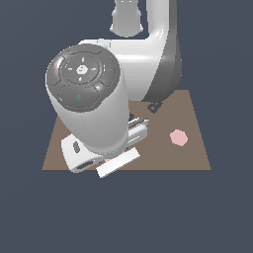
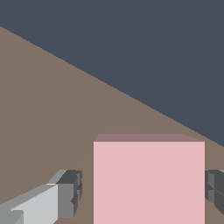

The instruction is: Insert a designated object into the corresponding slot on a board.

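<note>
While the wrist view looks down between its fingers, the tool (image 2: 140,192) stands spread wide, one grey pad (image 2: 70,192) well clear of the pink square block (image 2: 148,181) on one side and the other pad (image 2: 215,188) just beside it on the opposite side. Neither pad appears to touch, so the tool holds nothing yet.

The block lies flat on the brown board (image 2: 52,131), between the fingers. In the exterior view the arm hides nearly all of it; only a sliver of pink shows under the wrist, near the board's (image 1: 192,158) front edge.

Judging by its crisp edges and flat faces, the block looks rigid and light, and it should not deform under a squeeze. Its two parallel side faces, now facing the pads, seem the natural place to grip, low and centred, so that it does not twist. The smooth sides may slip under a weak pinch.

Further out, a pink hexagon (image 1: 179,137) rests on the board toward the exterior view's right. A dark opening (image 1: 155,106) shows near the board's far edge, mostly hidden by the arm; I cannot tell whether it is the slot.

No brand, label or writing is legible anywhere.
</note>
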`<state>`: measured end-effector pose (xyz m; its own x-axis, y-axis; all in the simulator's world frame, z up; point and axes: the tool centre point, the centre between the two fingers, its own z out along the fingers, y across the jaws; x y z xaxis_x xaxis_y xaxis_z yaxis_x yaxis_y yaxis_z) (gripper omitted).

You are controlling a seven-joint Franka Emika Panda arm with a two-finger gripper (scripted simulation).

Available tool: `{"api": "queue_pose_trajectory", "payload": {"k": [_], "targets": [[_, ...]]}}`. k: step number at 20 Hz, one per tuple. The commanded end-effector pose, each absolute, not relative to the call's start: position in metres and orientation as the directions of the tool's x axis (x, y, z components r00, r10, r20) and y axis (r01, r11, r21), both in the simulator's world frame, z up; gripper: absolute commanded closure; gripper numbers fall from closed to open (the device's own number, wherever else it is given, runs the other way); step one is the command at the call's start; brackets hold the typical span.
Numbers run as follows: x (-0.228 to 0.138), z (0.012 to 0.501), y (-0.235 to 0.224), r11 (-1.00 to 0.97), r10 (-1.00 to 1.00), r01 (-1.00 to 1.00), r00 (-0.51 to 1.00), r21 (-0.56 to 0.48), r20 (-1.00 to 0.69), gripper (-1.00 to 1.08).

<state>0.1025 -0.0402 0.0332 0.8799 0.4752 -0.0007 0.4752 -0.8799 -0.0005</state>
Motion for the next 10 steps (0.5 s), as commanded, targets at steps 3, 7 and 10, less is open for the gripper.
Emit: {"api": "queue_pose_trajectory", "payload": {"k": [3, 7, 10], "targets": [[0.1029, 0.0299, -0.0402, -0.880, 0.476, 0.476, 0.880, 0.000, 0.000, 1.08], [0.1029, 0.0299, -0.0402, -0.880, 0.476, 0.476, 0.880, 0.000, 0.000, 1.08], [0.1029, 0.0299, -0.0402, -0.880, 0.476, 0.476, 0.880, 0.000, 0.000, 1.08]]}}
